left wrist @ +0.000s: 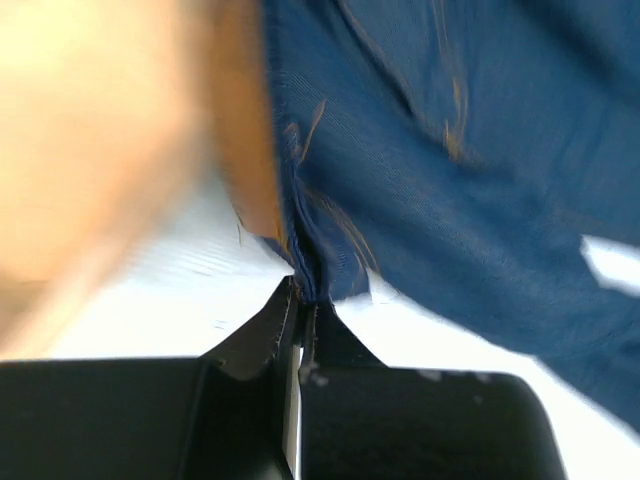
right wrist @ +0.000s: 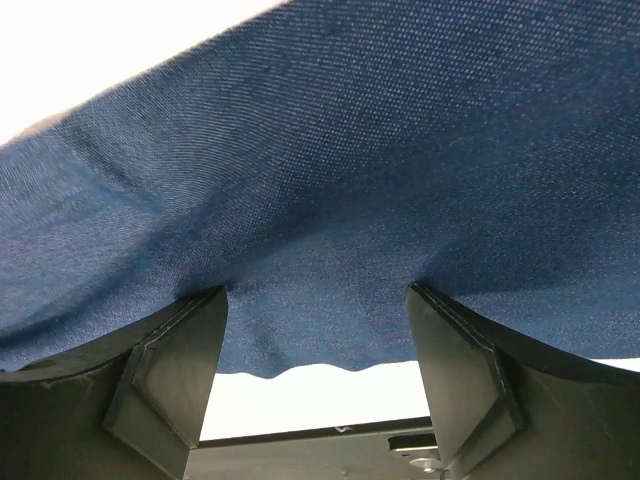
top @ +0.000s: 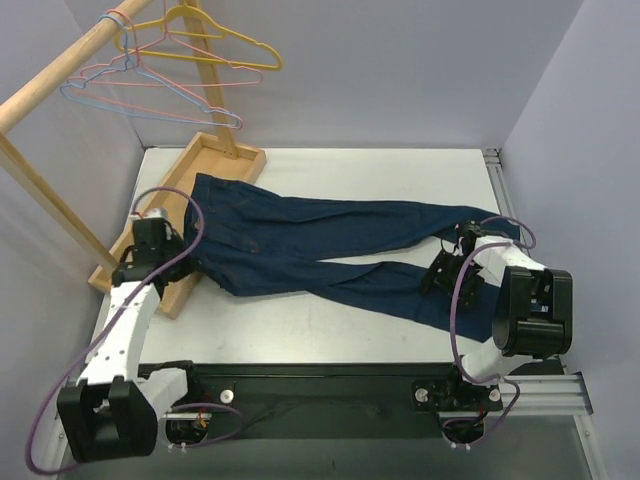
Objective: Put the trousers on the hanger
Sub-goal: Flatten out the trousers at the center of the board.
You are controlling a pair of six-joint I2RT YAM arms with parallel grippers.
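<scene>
The trousers [top: 320, 245], dark navy jeans, lie flat across the table [top: 330, 335], waist to the left and legs running right. My left gripper [top: 168, 242] sits at the waist edge beside the wooden rack base. In the left wrist view its jaws [left wrist: 303, 295] are shut on a pinched fold of the trousers [left wrist: 420, 170]. My right gripper [top: 450, 265] rests over the leg ends. It is open [right wrist: 315, 300], fingers wide, with the trousers [right wrist: 330, 180] spread between and above them. The light-blue hanger [top: 160, 115] hangs on the rod at the top left.
A wooden clothes rack has its rod [top: 60, 70] slanting across the upper left and its tray-like base [top: 215, 150] on the table's left side. A yellow hanger [top: 235, 45] and pink hangers [top: 150, 82] hang beside the blue one. Walls enclose the table.
</scene>
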